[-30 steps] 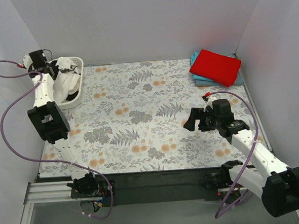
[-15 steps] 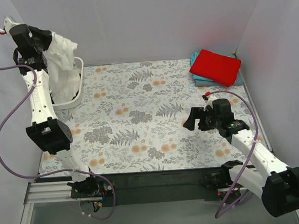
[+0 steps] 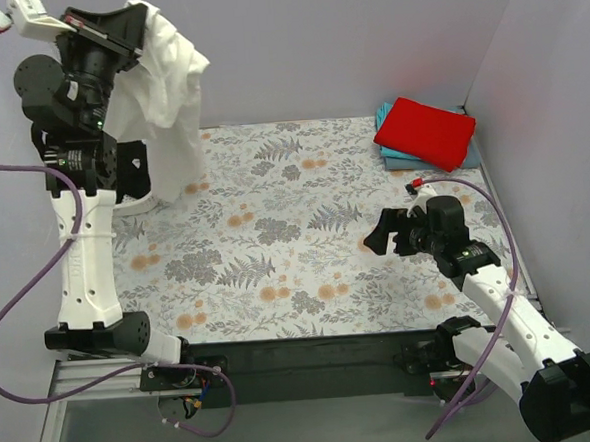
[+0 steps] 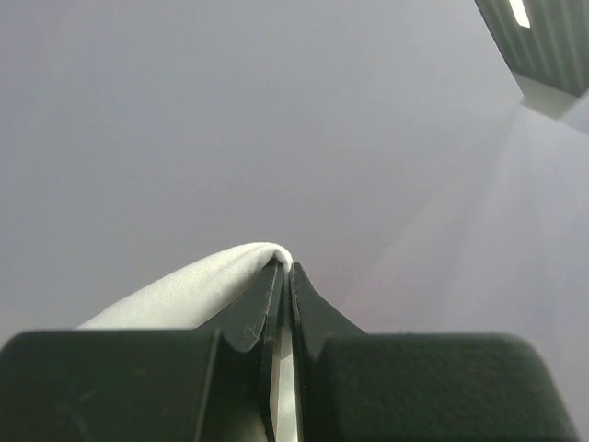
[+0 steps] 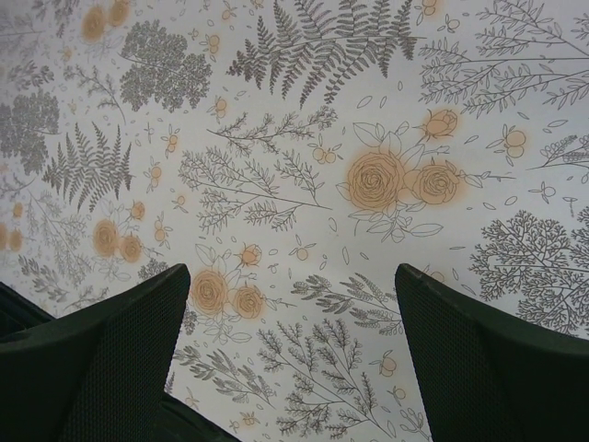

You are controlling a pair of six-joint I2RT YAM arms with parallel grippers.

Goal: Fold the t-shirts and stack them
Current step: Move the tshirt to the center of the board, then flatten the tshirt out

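Now that the left pincer (image 3: 135,22) has swung up high, clamped on a fold of the white shirt (image 3: 172,98), the cloth hangs loose below it over the worktop (image 3: 279,282). The right pincer (image 3: 378,238) waits wide and empty, the red shirt (image 3: 425,131) folded on the teal shirt (image 3: 396,159) well beyond it, so spreading the white shirt flat likely comes next
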